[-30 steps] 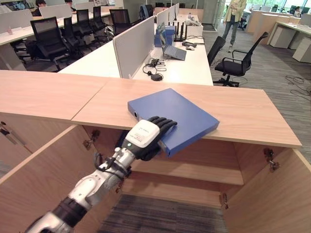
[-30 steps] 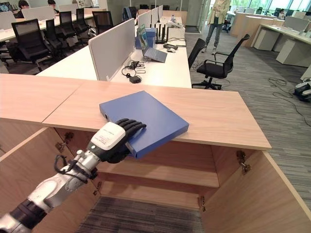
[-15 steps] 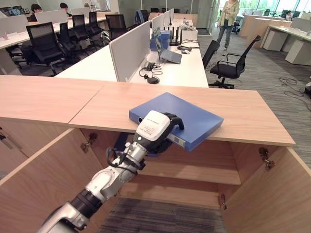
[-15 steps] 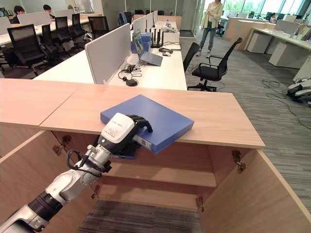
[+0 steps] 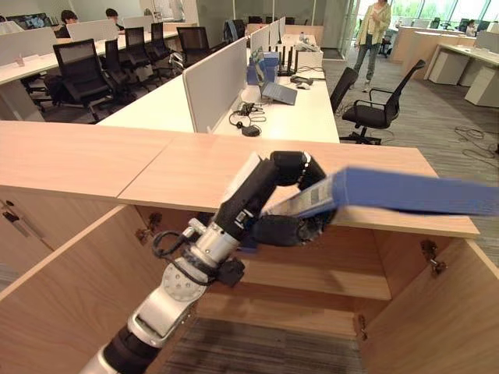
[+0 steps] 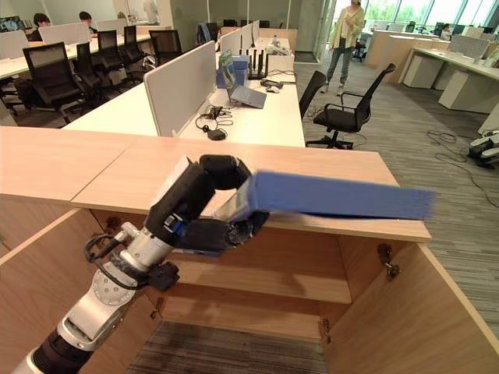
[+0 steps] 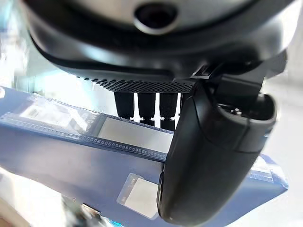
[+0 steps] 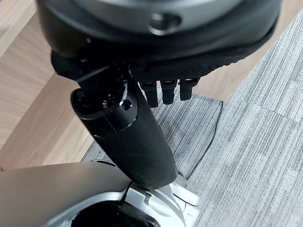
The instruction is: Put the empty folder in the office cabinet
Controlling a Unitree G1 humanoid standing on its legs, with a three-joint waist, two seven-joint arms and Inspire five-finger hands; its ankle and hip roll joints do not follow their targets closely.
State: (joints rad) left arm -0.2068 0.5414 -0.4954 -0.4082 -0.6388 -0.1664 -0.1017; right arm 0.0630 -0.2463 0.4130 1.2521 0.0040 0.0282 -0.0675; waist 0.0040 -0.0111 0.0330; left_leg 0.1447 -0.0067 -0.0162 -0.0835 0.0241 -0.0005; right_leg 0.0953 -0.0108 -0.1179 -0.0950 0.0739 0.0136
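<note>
A: Nearest item?

B: The cabinet [image 5: 70, 296], light wood, doors swung open to left and right, one shelf [image 5: 312, 276] visible inside, grey carpet [image 5: 257, 347] below it.

A: Hands?

B: Left hand [image 5: 269, 206], coming up from the lower left in front of the open cabinet. Fingers and thumb clamped on the spine end of the blue folder [image 5: 413, 191]. In the left wrist view the thumb [image 7: 208, 156] lies across the folder's labelled spine [image 7: 85, 151] with the fingers [image 7: 147, 106] behind it. Right hand [image 8: 128, 127]: seen in its own wrist view over carpet and wood panel, thumb straight, fingers relaxed, holding nothing.

A: Position of the folder?

B: Held edge-on, roughly level, above the front edge of the cabinet top [image 5: 195, 171]. It reaches out to the right from the hand. It does not touch the top.

A: Further back?

B: White desk [image 5: 288, 105] with grey divider screen [image 5: 214, 82], headphones or cables [image 5: 245, 125], a laptop [image 5: 274, 82]. Black office chair [image 5: 374, 101] to the right of the desk, more black chairs [image 5: 82, 70] at the far left. One person standing [image 5: 373, 27] at the back, two seated [image 5: 69, 17] at the far left.
</note>
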